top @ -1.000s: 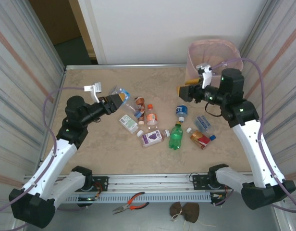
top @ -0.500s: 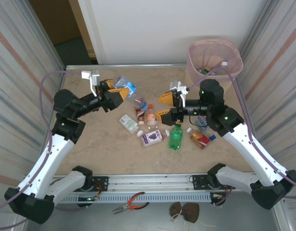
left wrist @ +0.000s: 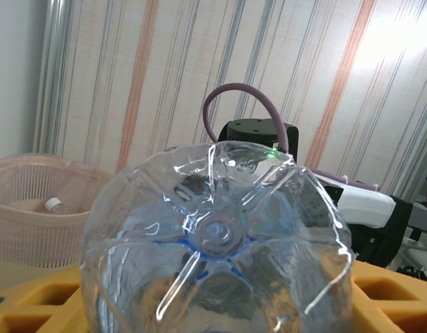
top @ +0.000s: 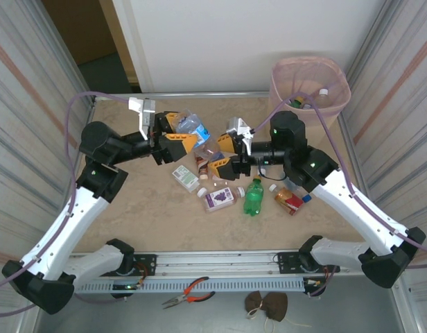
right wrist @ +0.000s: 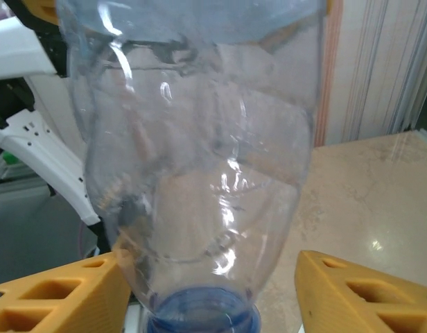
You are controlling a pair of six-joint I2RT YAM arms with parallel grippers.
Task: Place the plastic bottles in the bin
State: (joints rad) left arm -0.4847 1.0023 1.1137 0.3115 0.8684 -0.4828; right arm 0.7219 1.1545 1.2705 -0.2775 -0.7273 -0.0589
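Observation:
A clear plastic bottle (top: pixel 195 127) with a blue label hangs above the table's middle, and my left gripper (top: pixel 180 132) is shut on its lower body. Its ribbed base (left wrist: pixel 217 232) faces the left wrist camera, with yellow fingers (left wrist: pixel 390 298) at both sides. My right gripper (top: pixel 218 156) is open round the bottle's blue-capped neck (right wrist: pixel 199 316); one finger (right wrist: pixel 57 298) touches it and the other stands apart. The pink bin (top: pixel 281 78) at the back right, also the bin (left wrist: pixel 19 236) in the left wrist view, holds a white-capped bottle (top: pixel 323 92).
Loose bottles lie on the table under the grippers: a green one (top: pixel 253 197), a purple-labelled one (top: pixel 220 199), a white-and-green one (top: pixel 186 178) and a red-labelled one (top: pixel 288 201). Striped walls close both sides. Pliers (top: pixel 189 292) lie before the front rail.
My left gripper carried the bottle right, toward the table's middle. My right arm swung from the bin leftward, and its fingers now stand round the bottle's neck.

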